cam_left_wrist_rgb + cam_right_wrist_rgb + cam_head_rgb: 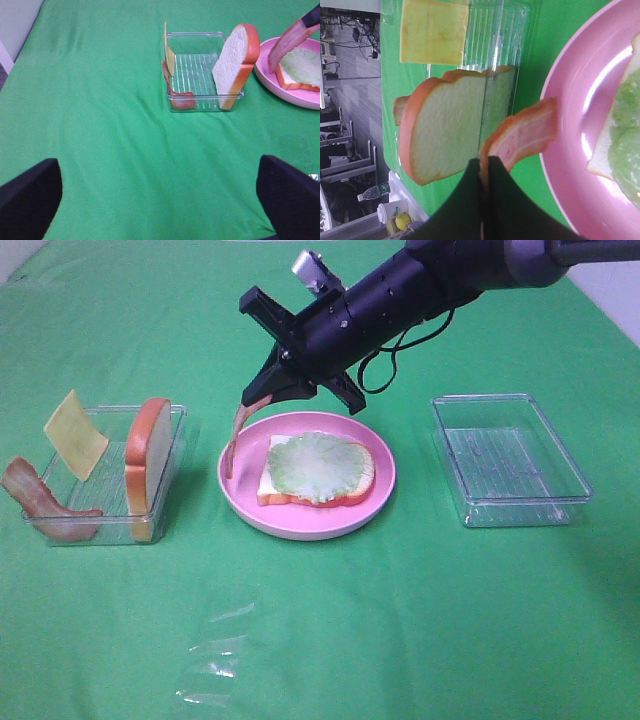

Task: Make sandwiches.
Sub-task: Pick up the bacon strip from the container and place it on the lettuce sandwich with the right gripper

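Note:
A pink plate (300,525) holds a white bread slice (268,485) topped with a pale green lettuce leaf (318,465). My right gripper (262,395) is shut on a reddish-brown bacon strip (236,435) that hangs over the plate's left rim. In the right wrist view the gripper (484,170) pinches the strip (520,137) beside the plate (570,100). A clear tray (100,532) on the left holds an upright bread slice (148,465), a yellow cheese square (75,435) and another bacon strip (45,502). My left gripper (160,210) is open and empty over bare cloth, short of that tray (205,106).
An empty clear tray (510,510) stands right of the plate. A crumpled piece of clear plastic film (215,660) lies on the green cloth near the front edge. The right arm spans the back of the table from upper right to the plate.

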